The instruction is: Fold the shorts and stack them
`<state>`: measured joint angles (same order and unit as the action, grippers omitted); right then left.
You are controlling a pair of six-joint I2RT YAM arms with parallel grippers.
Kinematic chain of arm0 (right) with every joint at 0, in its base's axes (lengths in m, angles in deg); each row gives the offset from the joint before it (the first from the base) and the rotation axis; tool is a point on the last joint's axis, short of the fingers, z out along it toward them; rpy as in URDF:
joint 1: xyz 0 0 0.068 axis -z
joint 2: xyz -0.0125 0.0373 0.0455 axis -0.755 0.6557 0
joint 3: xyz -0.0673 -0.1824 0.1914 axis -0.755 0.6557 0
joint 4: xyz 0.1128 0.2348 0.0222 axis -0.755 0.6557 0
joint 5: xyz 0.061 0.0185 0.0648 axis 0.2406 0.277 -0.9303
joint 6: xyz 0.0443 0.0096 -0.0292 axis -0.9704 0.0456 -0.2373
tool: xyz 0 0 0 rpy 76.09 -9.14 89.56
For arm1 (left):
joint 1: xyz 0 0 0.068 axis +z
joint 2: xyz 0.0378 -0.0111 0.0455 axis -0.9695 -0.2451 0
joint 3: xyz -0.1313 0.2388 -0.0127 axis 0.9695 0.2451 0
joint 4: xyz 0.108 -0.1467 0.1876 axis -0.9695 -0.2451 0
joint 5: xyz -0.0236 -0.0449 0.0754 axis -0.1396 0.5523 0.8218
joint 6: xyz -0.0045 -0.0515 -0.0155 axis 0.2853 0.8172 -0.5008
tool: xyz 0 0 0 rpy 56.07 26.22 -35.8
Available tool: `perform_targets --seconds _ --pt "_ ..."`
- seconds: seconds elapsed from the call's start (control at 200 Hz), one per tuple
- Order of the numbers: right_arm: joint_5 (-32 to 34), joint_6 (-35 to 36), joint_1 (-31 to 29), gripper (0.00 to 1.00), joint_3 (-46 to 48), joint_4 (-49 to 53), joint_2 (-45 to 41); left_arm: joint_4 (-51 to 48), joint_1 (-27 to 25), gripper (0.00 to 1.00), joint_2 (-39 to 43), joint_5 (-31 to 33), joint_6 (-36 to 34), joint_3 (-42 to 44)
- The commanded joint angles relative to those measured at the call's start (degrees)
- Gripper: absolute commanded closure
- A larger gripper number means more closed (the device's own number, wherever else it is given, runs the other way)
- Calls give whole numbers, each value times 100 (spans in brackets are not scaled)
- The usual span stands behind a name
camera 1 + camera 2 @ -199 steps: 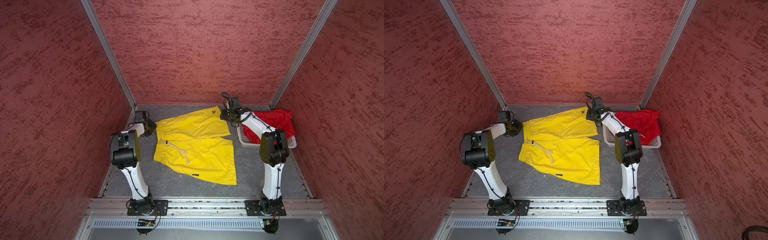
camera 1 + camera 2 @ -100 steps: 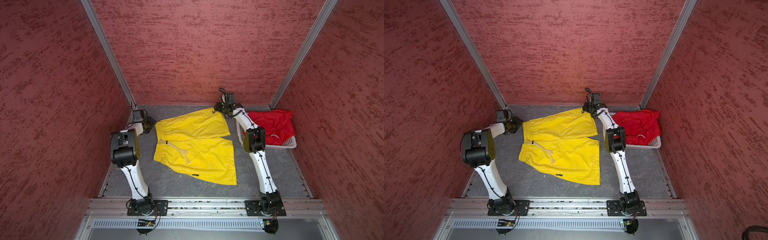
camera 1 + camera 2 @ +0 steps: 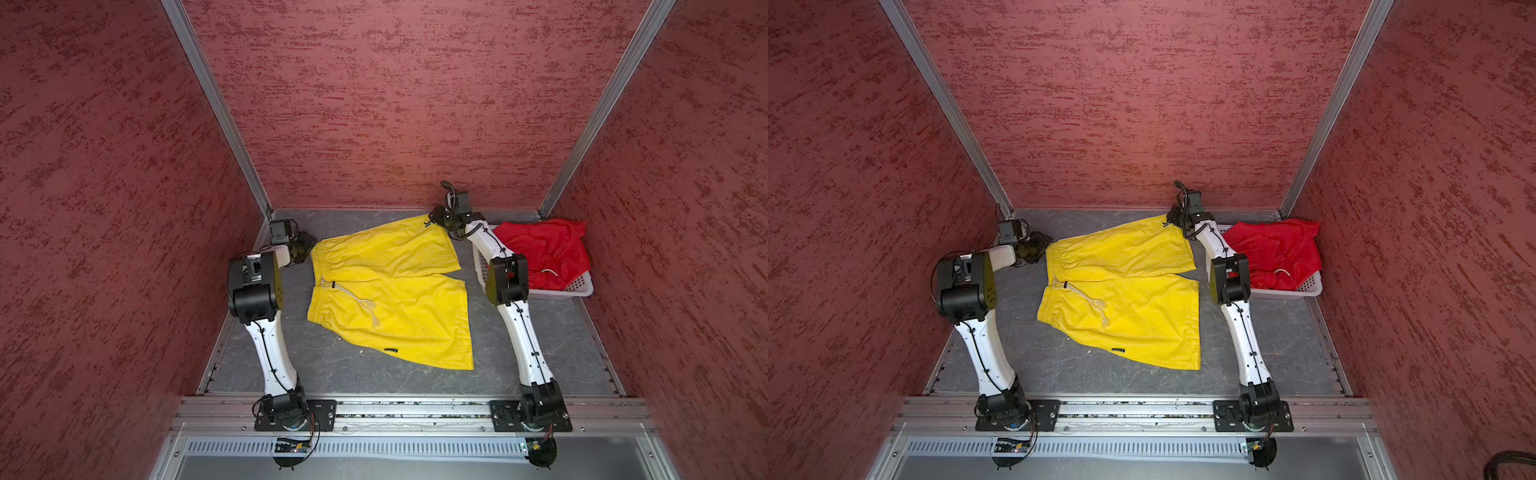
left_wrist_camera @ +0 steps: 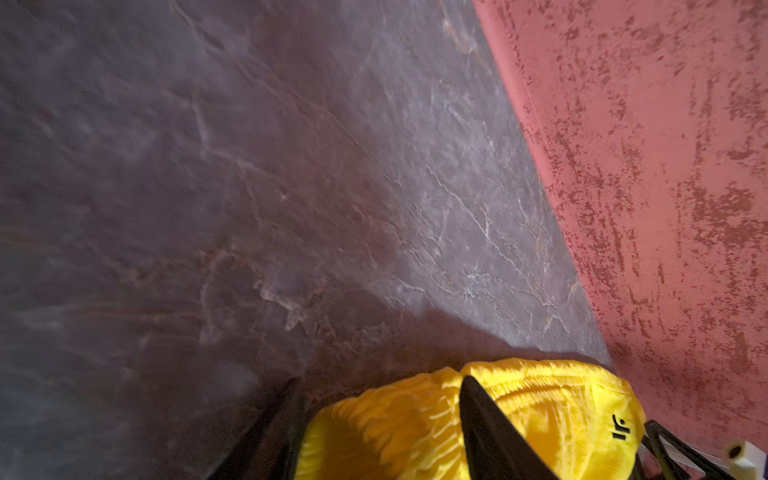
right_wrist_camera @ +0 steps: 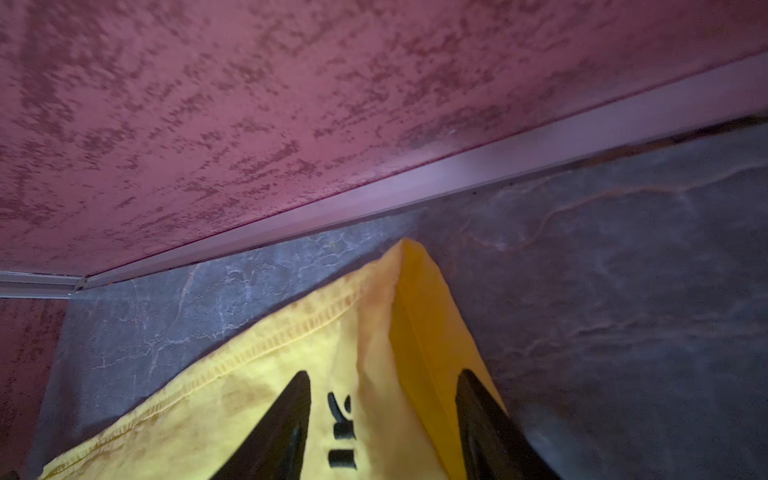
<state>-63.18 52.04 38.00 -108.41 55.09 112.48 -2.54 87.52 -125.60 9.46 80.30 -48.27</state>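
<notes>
**Yellow shorts spread flat; both pincers at their far corners**

Both top views: bright yellow cloth shorts (image 3: 390, 299) (image 3: 1121, 307) lie spread at centre frame on the grey table (image 3: 353, 374). My left pincer (image 3: 307, 249) meets their upper-left waistband corner. My right pincer (image 3: 436, 216) meets the upper-right hem corner. Bright red cloth shorts (image 3: 544, 253) sit heaped in the white perforated plastic basket (image 3: 582, 289), right of centre.

Left wrist view: fingers astride the bunched waistband; I cannot tell whether they grip.

Right wrist view: fingers parted astride the hem corner; grip likewise undetermined.

Lab robot cell — red-panelled walls (image 3: 395, 104)
</notes>
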Motion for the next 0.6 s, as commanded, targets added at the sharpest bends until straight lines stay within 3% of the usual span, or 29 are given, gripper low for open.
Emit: perform_targets --seconds 0.0,0.11,0.396,0.596 --pt "-126 -249 19 50 -128 -515 235 110 -45 48 -149 -132 -46 -155" --pt "-65 -337 18 66 -176 -599 285 99 -72 61 -215 -145 -52 -224" --pt "-4 -338 15 93 -177 -776 227 -87 -72 100 -385 -144 -44 -583" --pt "-70 -146 26 99 -139 -859 -28 -2 -39 100 -356 -284 47 -784"
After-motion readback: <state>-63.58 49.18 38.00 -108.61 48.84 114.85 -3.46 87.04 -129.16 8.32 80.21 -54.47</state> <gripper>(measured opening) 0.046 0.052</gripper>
